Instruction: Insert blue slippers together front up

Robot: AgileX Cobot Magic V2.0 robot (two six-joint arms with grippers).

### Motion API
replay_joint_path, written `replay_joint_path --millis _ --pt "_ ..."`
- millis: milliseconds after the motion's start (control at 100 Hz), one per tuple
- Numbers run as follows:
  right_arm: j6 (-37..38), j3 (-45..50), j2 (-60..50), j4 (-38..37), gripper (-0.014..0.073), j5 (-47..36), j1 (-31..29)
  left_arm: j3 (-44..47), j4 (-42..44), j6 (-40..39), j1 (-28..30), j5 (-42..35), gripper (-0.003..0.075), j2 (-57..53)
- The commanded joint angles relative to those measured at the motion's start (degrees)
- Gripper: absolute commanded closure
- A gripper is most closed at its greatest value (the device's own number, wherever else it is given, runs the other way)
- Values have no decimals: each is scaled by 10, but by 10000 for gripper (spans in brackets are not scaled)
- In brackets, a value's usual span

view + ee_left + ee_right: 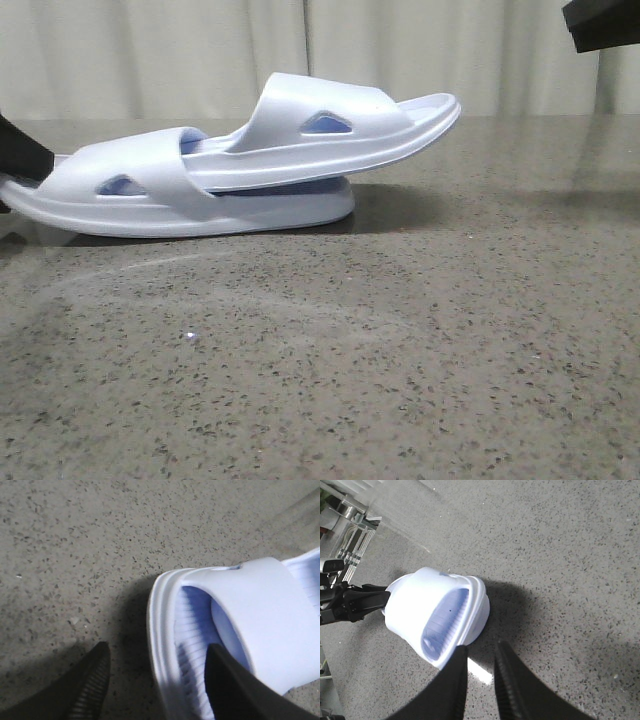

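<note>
The two blue slippers lie nested on the speckled table [400, 350]. The lower slipper [150, 195] lies flat at the left. The upper slipper [330, 125] is pushed under its strap and tilts up to the right. My left gripper [157, 647] is open and straddles the lower slipper's end rim [160, 630], one finger over the ribbed footbed, the other beside the sole. It shows at the front view's left edge [20, 150]. My right gripper [481, 646] is narrowly open and empty, apart from the slippers [415, 605], high at the right [600, 25].
A pale curtain [150, 50] hangs behind the table. A metal rack [350, 525] stands beyond the table's far side in the right wrist view. The left arm [360, 602] reaches to the slippers' far end there.
</note>
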Motion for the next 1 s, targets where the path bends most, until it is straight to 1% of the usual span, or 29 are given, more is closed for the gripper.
replay_joint_path --millis 0,110,280,340,380,430,460,480,530,550,560,670,750,850,990 --pt "-3 -12 -22 26 506 38 -4 -17 -21 14 -4 26 307 -35" --pt "-2 -12 -22 23 518 33 -4 -17 -12 21 -4 26 308 -71" --pt "-2 -8 -22 23 646 22 -4 -45 7 21 -4 26 310 -138" --pt "-2 -8 -23 23 679 19 -4 -60 12 21 -4 21 336 -158" --pt "-2 -7 -28 23 674 14 -3 -68 14 21 -4 17 377 -172" --pt "-2 1 -36 24 671 3 -2 -78 16 21 -4 12 445 -186" --pt "-2 8 -44 26 671 -7 1 -84 18 21 -4 6 510 -194" --pt "-2 11 -48 26 671 -16 3 -87 18 21 -4 4 538 -199" --pt "-3 26 -66 26 671 -40 10 -92 19 21 -4 -10 664 -212" --pt "-3 30 -71 26 671 -52 13 -93 19 21 -4 -14 698 -217" --pt "-4 35 -76 26 671 -61 15 -94 19 22 -4 -19 703 -220" --pt "-25 77 -122 26 671 -140 46 -95 31 24 -5 -57 705 -245" --pt "-32 106 -165 26 671 -218 79 -95 53 24 -5 -85 705 -266" --pt "-33 141 -211 26 671 -317 137 -88 63 24 -5 -133 705 -300" --pt "-33 193 -264 26 672 -454 222 -46 79 26 -22 -239 705 -365"
